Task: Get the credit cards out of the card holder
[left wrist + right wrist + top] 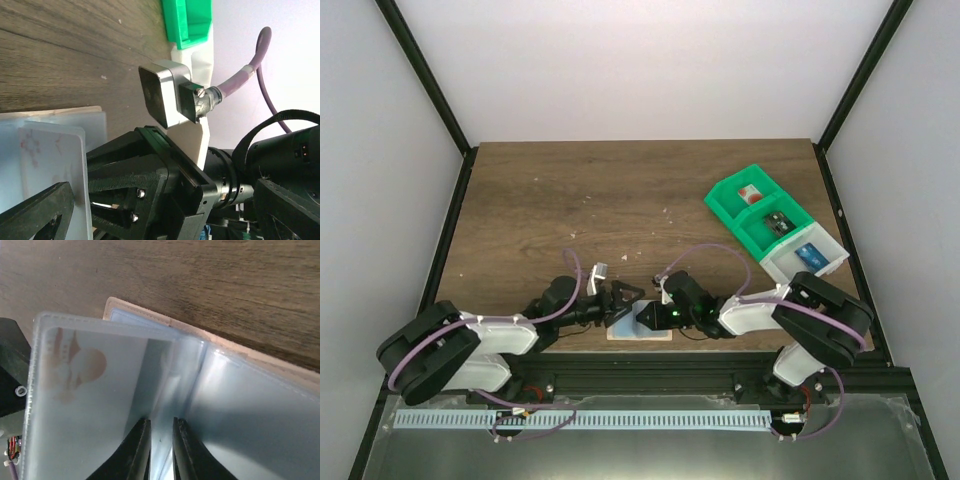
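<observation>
The card holder lies open and flat at the middle of the counter's near edge, tan cover down, its clear blue-grey pockets fanned upward. One pocket leaf stands raised, and inside it sits a pale credit card with faint reddish marks and a greyer band along one side. No card lies outside the holder.

The right hand reaches in from the right, low over the fold of the pockets. Its fingers stand almost together with only a thin slit between them. Pocket plastic shows in that slit, but I cannot tell whether it is pinched. The left hand faces it from the left, spread wide and holding nothing, one finger just beside the raised leaf.

A green-and-white compartment tray sits well apart by the counter's right edge.
</observation>
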### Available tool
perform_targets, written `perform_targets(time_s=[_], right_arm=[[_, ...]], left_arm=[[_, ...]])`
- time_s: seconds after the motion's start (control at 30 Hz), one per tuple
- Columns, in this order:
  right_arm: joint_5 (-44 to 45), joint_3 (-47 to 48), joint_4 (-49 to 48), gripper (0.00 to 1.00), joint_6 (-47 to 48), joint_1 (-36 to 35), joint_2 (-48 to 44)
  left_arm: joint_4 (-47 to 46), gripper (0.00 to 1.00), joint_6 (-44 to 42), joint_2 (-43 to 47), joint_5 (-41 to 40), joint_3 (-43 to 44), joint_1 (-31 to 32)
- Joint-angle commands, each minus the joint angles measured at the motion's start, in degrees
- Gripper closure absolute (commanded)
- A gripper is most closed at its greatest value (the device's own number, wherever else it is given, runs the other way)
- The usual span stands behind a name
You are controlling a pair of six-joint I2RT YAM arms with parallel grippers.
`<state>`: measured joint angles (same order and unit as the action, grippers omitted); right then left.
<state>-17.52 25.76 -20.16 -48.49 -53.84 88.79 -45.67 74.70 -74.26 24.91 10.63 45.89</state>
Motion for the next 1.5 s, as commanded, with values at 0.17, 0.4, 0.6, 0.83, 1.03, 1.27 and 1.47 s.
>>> perform_targets(time_s=[0.17, 0.4, 0.6, 0.83, 1.03, 1.27, 1.47], right_arm=[[9.79, -3.23, 8.18, 0.81, -0.71, -0.47, -12.81], [16.53, -6.17, 14.97, 0.77, -2.20, -0.47, -24.93], [19.30, -6.60, 19.31, 0.75, -1.79, -0.44, -32.40], [18.58, -6.36, 20.28, 0.75, -2.24, -0.47, -34.83], [17.05, -5.37, 19.44, 0.75, -0.91, -0.44, -33.08], [14.44, -3.89, 17.96, 0.75, 0.13, -0.47, -27.97], [12.04, -2.30, 16.81, 0.76, 0.08, -0.47, -22.80]], left_arm=[[-7.02, 0.00, 1.78, -3.78, -0.19, 2.89, 1.66], [-9.10, 0.00, 2.19, -7.30, -0.27, 4.18, 2.94], [-10.49, 0.00, 2.17, -8.86, -0.04, 4.21, 3.29], [-8.48, 0.00, 0.68, -7.48, -0.98, 3.25, 3.26], [-4.28, 0.00, -0.42, -4.56, -4.00, 1.44, 3.20], [1.80, 0.01, -2.54, -2.39, -5.84, 0.92, 3.16], [1.60, 0.02, -3.13, -3.64, -5.41, 0.69, 3.20]])
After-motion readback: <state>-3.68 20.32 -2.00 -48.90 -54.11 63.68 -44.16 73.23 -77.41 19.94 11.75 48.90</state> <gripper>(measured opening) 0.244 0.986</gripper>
